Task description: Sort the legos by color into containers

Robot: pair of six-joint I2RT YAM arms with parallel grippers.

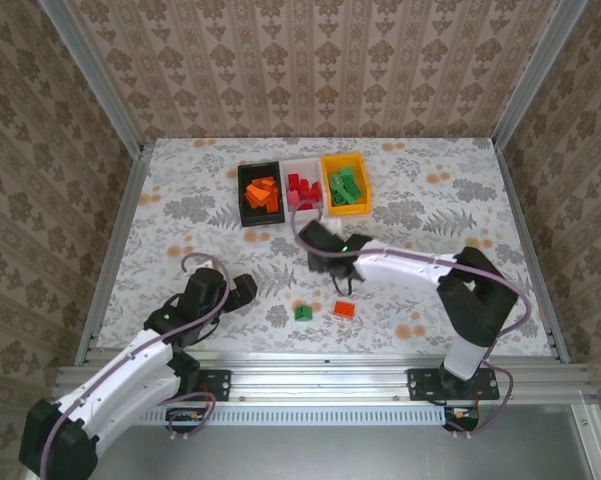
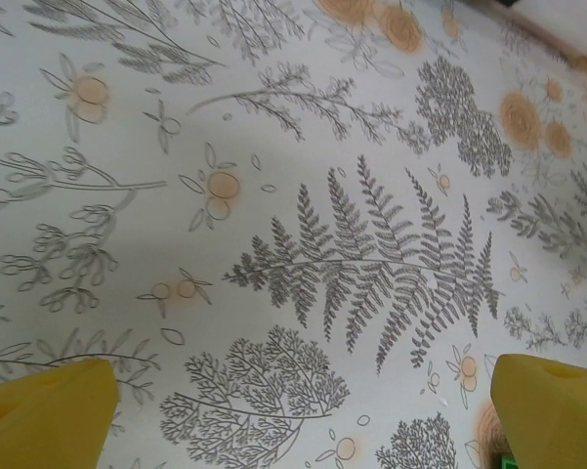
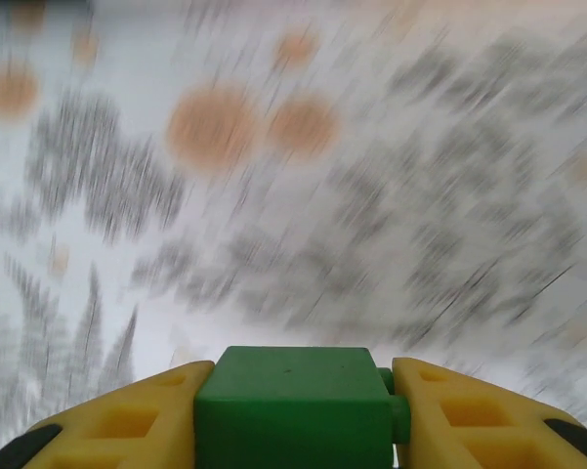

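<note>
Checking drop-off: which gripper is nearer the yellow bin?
Right: the right gripper, holding a green lego, hovers short of the yellow bin; the left gripper sits farther off, front-left.

Far across the worktop (image 1: 180,220) we see left bin (image 1: 242,195), middle bin (image 1: 302,162) and right bin (image 1: 365,190) in a row, legos (image 1: 262,192) in each; nearer, a loose brick (image 1: 303,313) lies left of a second brick (image 1: 344,309).

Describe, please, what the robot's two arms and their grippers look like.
Both the left arm and right arm have white shells with black joints and black wrist housings. A pale purple cable loops along each. The left fingers and right fingers are yellow plastic; the right ones show moulded recesses and dark outer corners.
</note>
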